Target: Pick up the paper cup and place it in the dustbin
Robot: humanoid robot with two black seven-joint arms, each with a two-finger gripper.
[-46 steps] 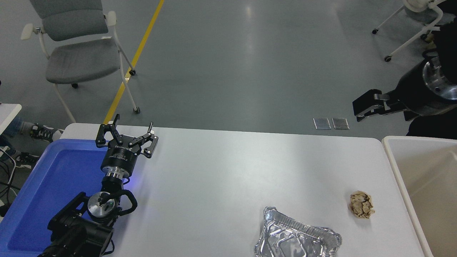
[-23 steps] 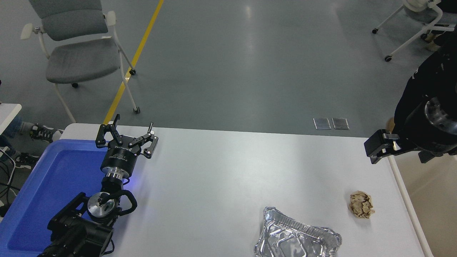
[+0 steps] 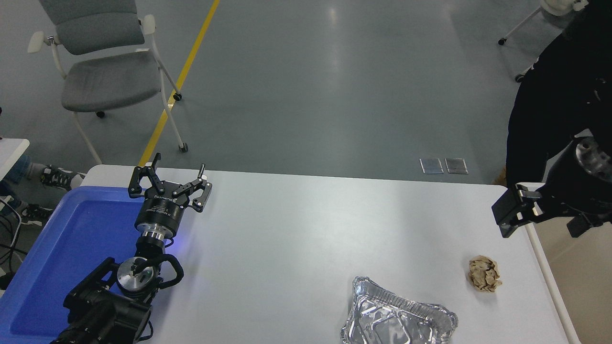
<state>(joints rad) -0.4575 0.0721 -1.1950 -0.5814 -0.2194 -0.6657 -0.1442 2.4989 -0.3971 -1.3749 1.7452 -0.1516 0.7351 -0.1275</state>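
Note:
No paper cup shows anywhere in the head view. The beige dustbin (image 3: 551, 286) stands against the table's right end, and only its left rim and part of its inside are in the picture. My right gripper (image 3: 545, 222) hangs over the far part of the dustbin's left rim, open, with nothing between its fingers. The black right arm covers the bin's far end. My left gripper (image 3: 169, 184) is parked at the far left over the edge of the blue tray, open and empty.
A crumpled brown paper ball (image 3: 484, 274) lies near the dustbin. A crinkled silver foil tray (image 3: 397, 317) sits at the front edge. The blue tray (image 3: 71, 239) fills the left end. A grey chair (image 3: 103, 71) stands beyond the table.
My right arm has come down and towards me from high above the dustbin's far end to just over its left rim. The left arm has not moved.

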